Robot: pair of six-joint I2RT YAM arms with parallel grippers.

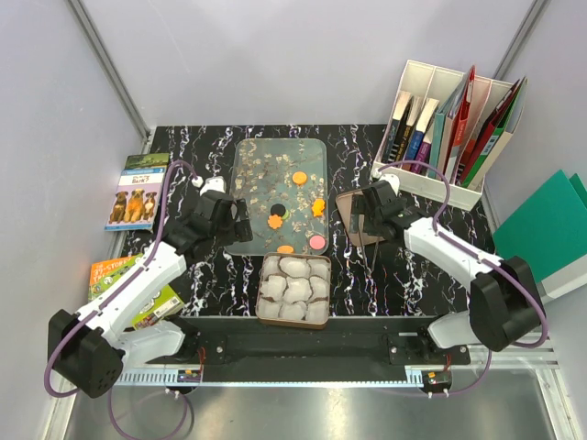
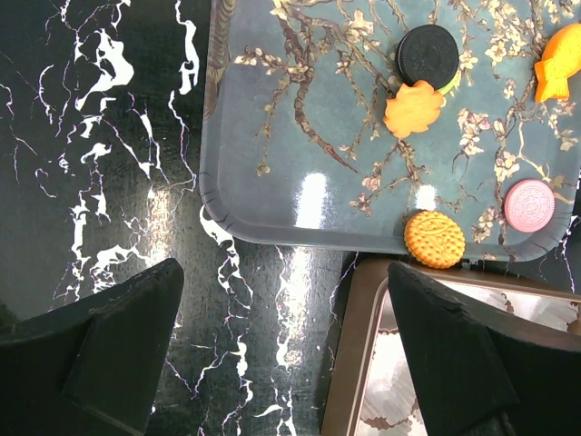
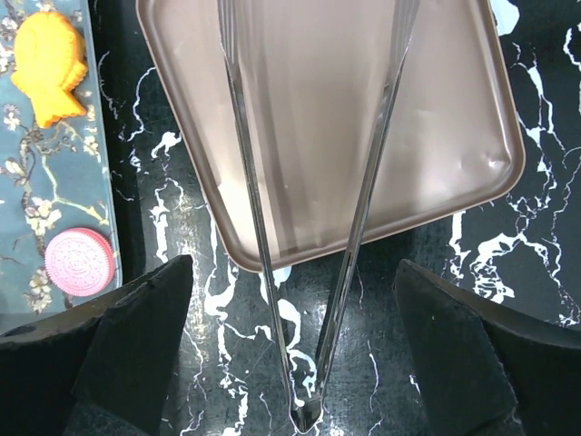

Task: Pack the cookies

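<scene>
Several cookies lie on the blossom-patterned tray (image 1: pixel 252 170): a round orange one (image 1: pixel 299 177), a black one (image 1: pixel 274 211) against an orange flower one (image 1: pixel 274 222), an orange fish-shaped one (image 1: pixel 318 207), a pink one (image 1: pixel 317 242) and a round orange one (image 1: pixel 285 248) at the near rim. My left gripper (image 1: pixel 241 222) is open and empty over the table by the tray's near left corner. In the left wrist view the near orange cookie (image 2: pixel 434 239) lies just ahead of the gripper (image 2: pixel 286 354). My right gripper (image 3: pixel 290 354) is open, straddling the tongs (image 3: pixel 313 272).
A brown tin (image 1: pixel 261 295) holding white paper cups sits in front of the tray. Its lid (image 3: pixel 363 118) lies right of the tray with the tongs' tips resting in it. A file box of books (image 1: pixel 449 128) stands at the back right. Booklets (image 1: pixel 138 191) lie on the left.
</scene>
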